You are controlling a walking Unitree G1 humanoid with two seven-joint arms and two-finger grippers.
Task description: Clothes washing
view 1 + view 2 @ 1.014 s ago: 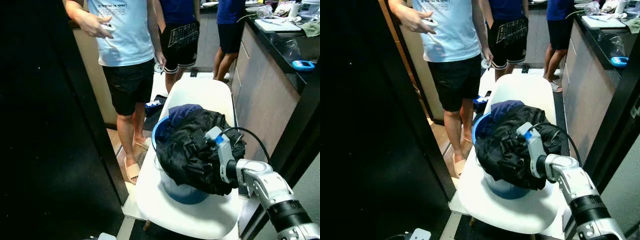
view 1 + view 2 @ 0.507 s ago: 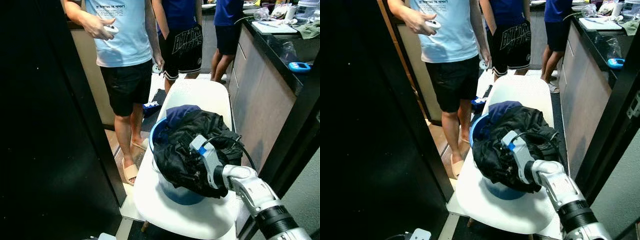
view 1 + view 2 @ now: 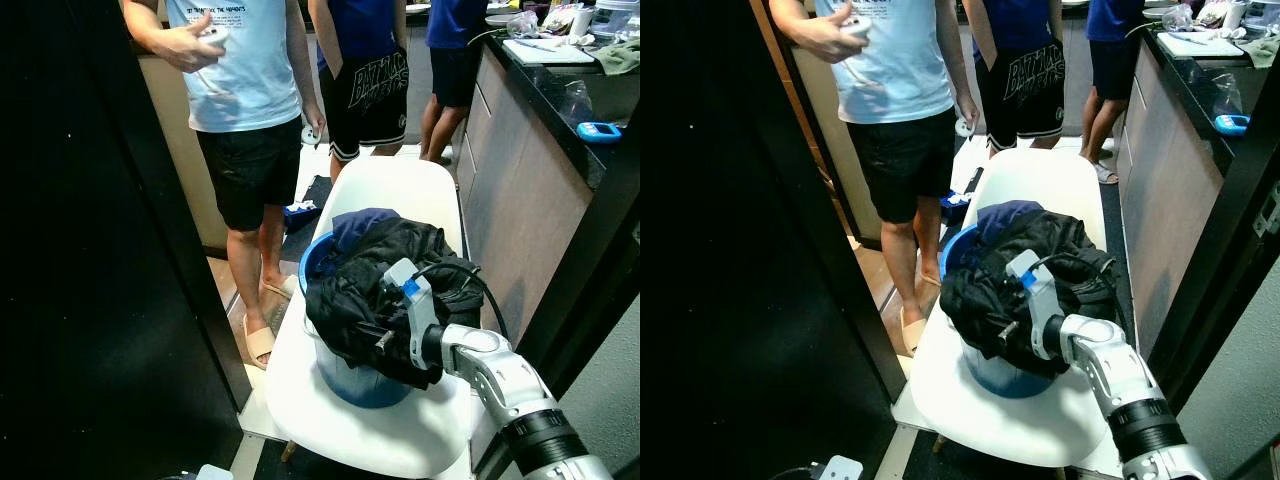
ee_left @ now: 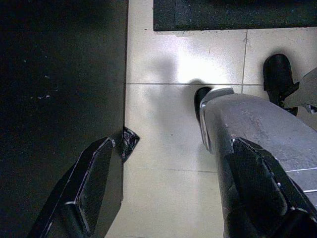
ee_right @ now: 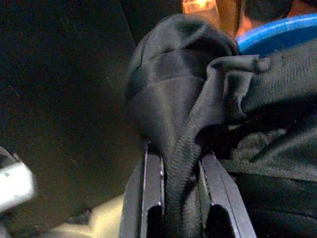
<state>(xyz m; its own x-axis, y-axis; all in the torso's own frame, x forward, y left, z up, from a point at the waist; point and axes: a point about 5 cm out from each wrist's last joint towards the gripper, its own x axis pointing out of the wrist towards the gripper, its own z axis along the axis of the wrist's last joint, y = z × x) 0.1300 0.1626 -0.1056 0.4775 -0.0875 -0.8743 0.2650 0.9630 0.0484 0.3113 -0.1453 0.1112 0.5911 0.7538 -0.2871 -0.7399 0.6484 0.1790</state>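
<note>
While the right gripper (image 5: 181, 198) pinches the black cloth (image 3: 375, 290), the pile could tip.
It sits in the blue tub (image 3: 350, 375) on the chair (image 3: 400, 185); a hard pull may drag the tub off. Left gripper (image 4: 168, 198) hangs open.

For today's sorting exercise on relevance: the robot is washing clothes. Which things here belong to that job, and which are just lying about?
Part of the job:
black garment, pinched between the right gripper fingers
blue basin heaped with clothes
dark blue garment on the pile
white chair carrying the basin

Just lying about:
blue gadget on the black counter
tan sandal
left gripper, open above the floor
</note>
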